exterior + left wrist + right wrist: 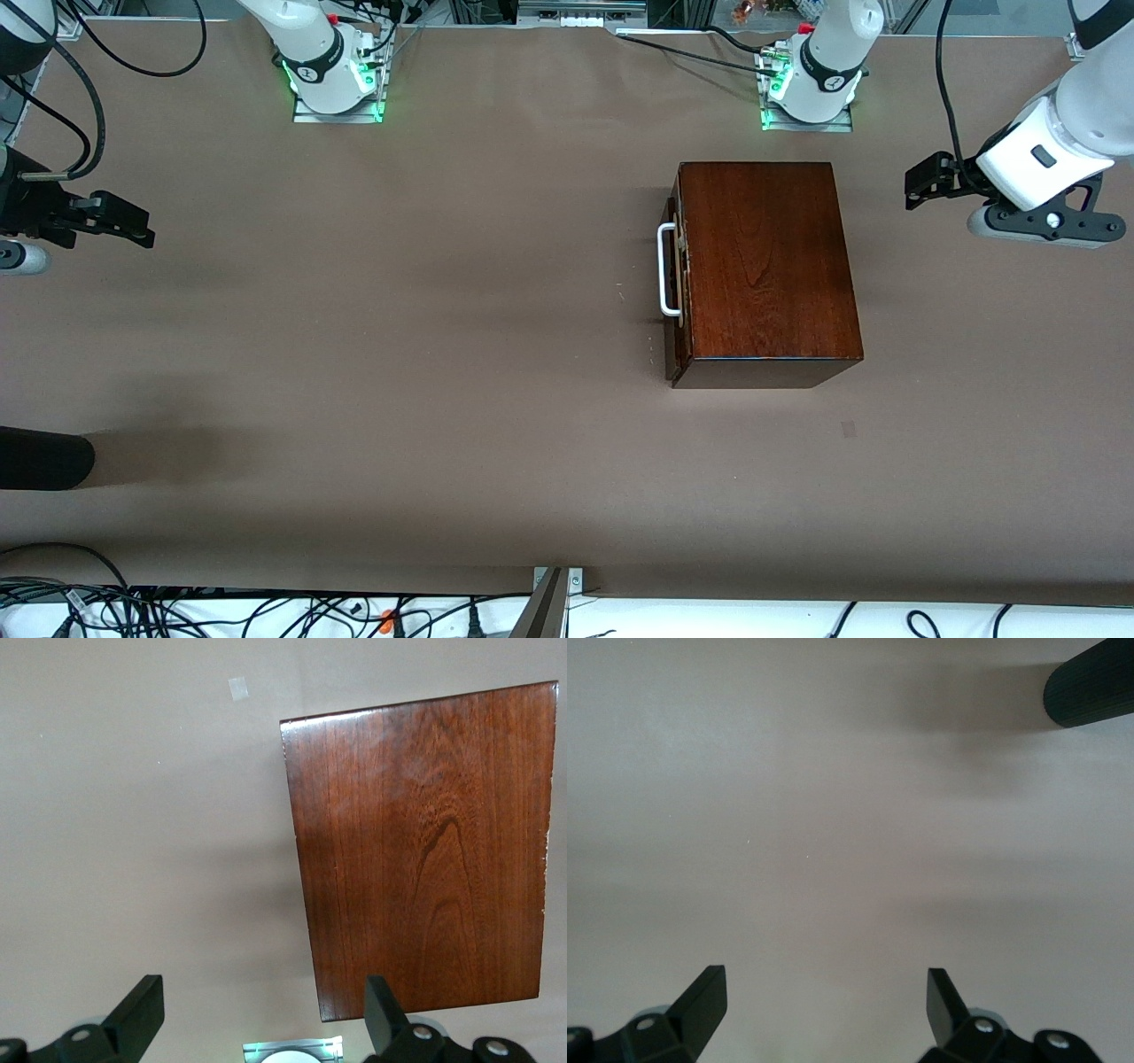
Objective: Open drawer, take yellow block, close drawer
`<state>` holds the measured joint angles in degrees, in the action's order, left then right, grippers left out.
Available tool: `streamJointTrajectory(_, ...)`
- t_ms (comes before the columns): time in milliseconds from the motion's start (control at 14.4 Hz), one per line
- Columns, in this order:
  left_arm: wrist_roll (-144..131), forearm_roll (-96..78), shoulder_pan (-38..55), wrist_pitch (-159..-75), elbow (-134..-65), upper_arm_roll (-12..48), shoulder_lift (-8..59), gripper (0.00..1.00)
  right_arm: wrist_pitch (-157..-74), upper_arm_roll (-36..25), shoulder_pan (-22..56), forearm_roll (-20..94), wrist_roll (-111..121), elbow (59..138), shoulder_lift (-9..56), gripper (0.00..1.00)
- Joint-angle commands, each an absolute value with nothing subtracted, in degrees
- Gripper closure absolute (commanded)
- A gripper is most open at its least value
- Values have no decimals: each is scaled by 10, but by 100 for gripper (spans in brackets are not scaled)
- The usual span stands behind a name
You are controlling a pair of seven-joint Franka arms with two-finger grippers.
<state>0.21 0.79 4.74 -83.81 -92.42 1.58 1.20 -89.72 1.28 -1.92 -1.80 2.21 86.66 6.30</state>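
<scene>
On the brown table (443, 354), toward the left arm's end, sits the dark wooden box (762, 266) with its drawer (675, 275) pushed shut, the white handle (666, 270) facing the right arm's end. The yellow block is nowhere in sight. The right arm waits at its end of the table; the left arm is already moving. The left gripper (261, 1010) hangs above the bare table just beside the box, fingers spread and empty. The right gripper (824, 1005) hangs over bare table well apart from the box, fingers spread wide, holding nothing.
</scene>
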Motion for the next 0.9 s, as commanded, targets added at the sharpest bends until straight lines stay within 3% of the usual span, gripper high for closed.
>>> streamJointTrajectory(0,4,-4,50,-823,-906,17,39,0,-892,18,-26,-10,19,864,57,0)
streamJointTrajectory(278,-3,-4,54,-838,-906,67,68,0,-892,18,-26,-10,19,864,57,0)
streamJointTrajectory(626,-136,2,58,-950,-907,187,135,0,-892,18,-26,-10,19,864,57,0)
streamJointTrajectory(834,-223,6,105,-1000,-907,211,175,0,-892,18,-27,-10,18,862,57,0)
